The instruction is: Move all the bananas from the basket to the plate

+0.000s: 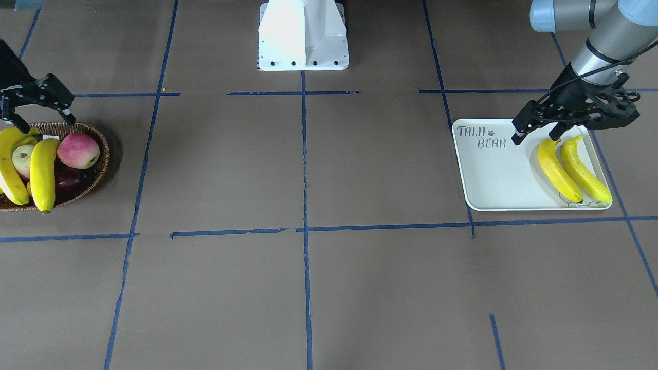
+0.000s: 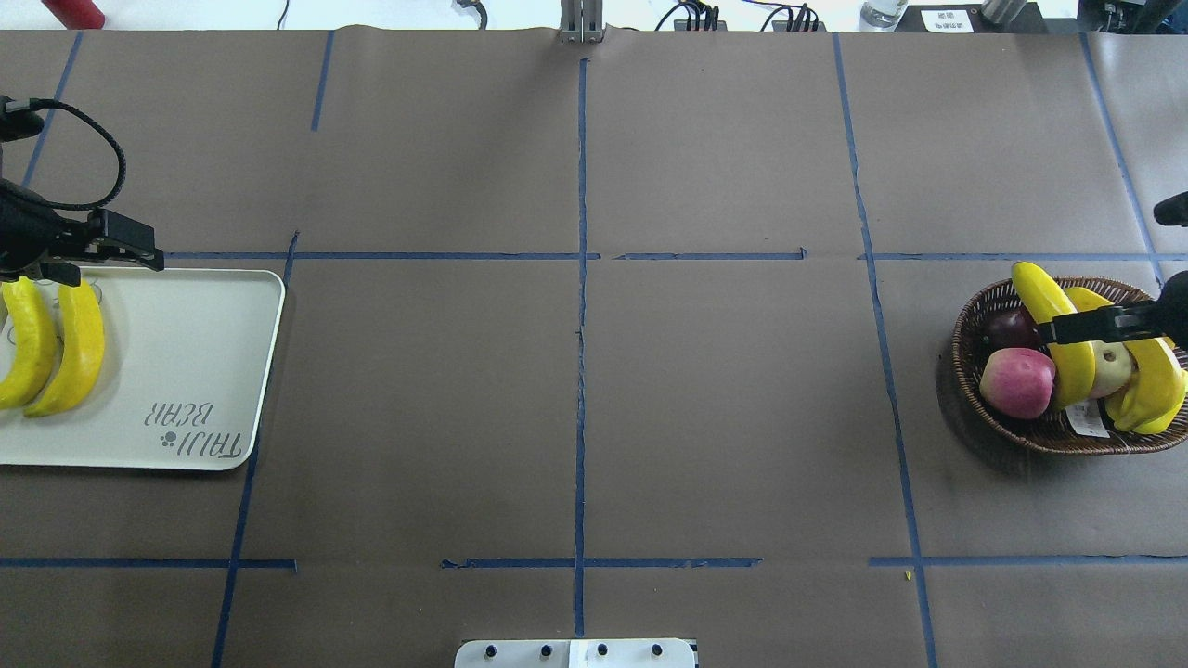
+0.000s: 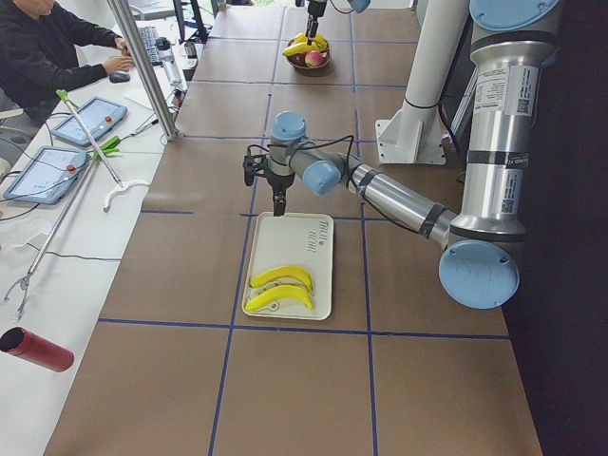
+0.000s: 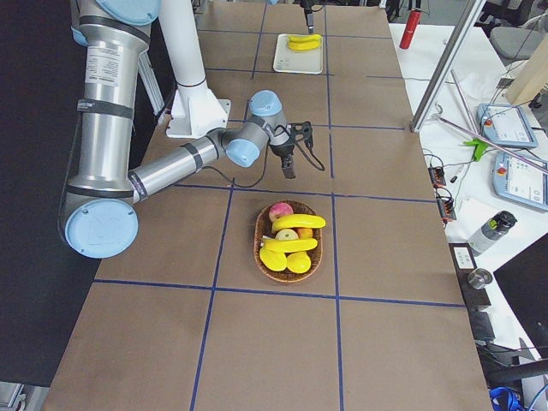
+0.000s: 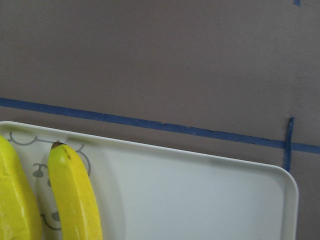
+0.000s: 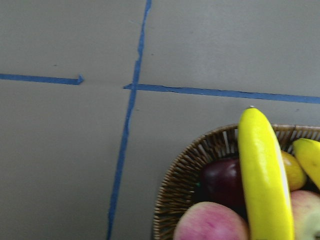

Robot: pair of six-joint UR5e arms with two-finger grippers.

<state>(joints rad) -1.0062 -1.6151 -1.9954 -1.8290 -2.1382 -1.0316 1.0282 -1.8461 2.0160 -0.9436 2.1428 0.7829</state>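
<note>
Two bananas (image 1: 558,169) (image 1: 586,172) lie side by side on the pale plate (image 1: 493,174), at its end away from the "TAIJI BEAR" lettering. My left gripper (image 1: 535,137) hovers open and empty well above the plate. The left wrist view shows one banana (image 5: 75,195) over the bear drawing on the plate (image 5: 200,200). At the other end of the table the wicker basket (image 1: 103,154) holds more bananas (image 1: 43,174) (image 1: 10,164). My right gripper (image 1: 45,123) hangs open and empty over the basket's back rim. One banana (image 6: 262,175) stands out in the right wrist view.
In the basket with the bananas are a pink-red apple (image 1: 78,150), a paler apple (image 1: 23,159) and a dark red fruit (image 1: 69,182). The robot's white base (image 1: 303,36) stands mid-table. A person sits at a side table (image 3: 57,152) past the table's far edge.
</note>
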